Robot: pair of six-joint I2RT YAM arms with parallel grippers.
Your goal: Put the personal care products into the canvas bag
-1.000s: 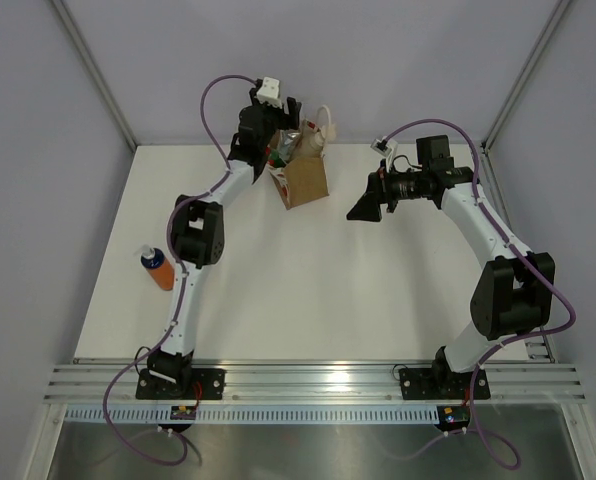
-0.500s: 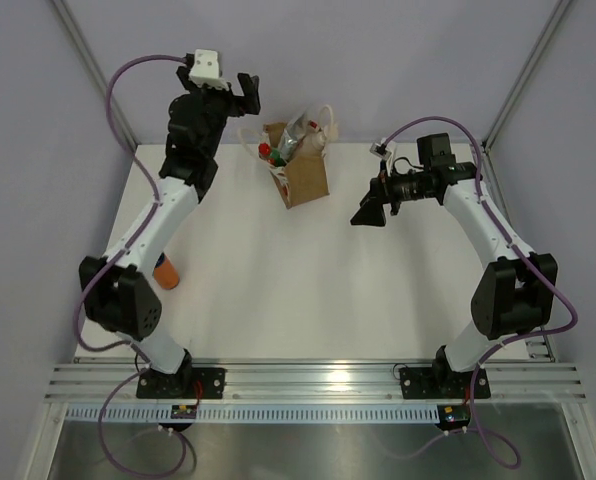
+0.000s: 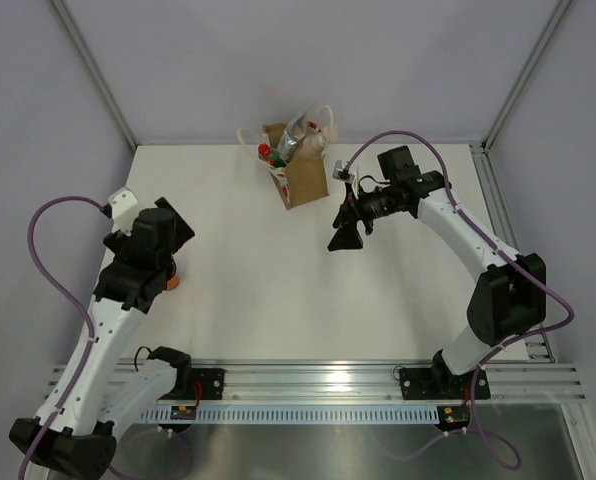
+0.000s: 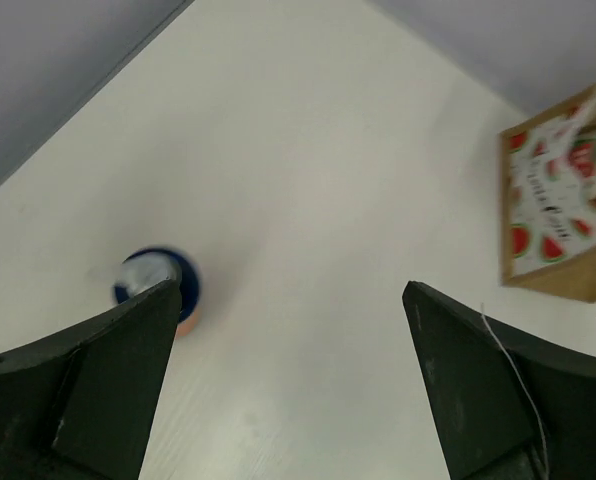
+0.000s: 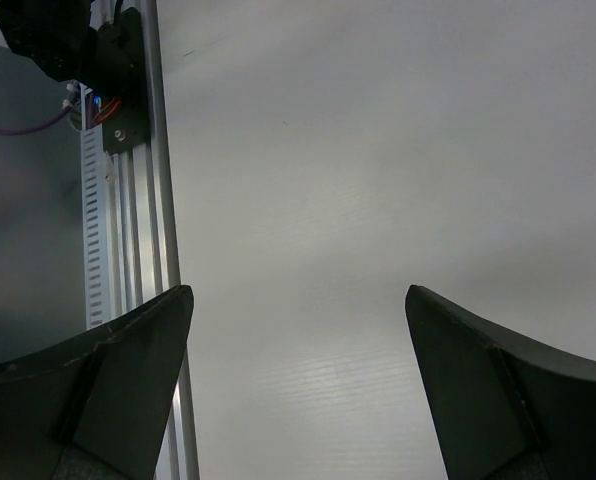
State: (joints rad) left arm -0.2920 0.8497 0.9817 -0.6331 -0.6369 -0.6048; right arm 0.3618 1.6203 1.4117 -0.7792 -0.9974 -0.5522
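Note:
The canvas bag stands at the back centre of the table, with a red-topped bottle, a silvery tube and a pump bottle sticking out of it. In the left wrist view its cream printed side shows at far right. Only an orange sliver of the orange bottle peeks out under my left arm. In the left wrist view, its blue cap sits just beside the left finger. My left gripper hangs open above the table. My right gripper is open and holds nothing, right of the bag.
A grooved aluminium rail runs along the near edge; it also shows in the right wrist view as a rail with an arm base on it. Grey walls and metal frame posts close in the back and sides.
My left arm has swung from the bag at the back down to the front left, over the orange bottle, its jaws widening. The right gripper shifted left toward the table's middle.

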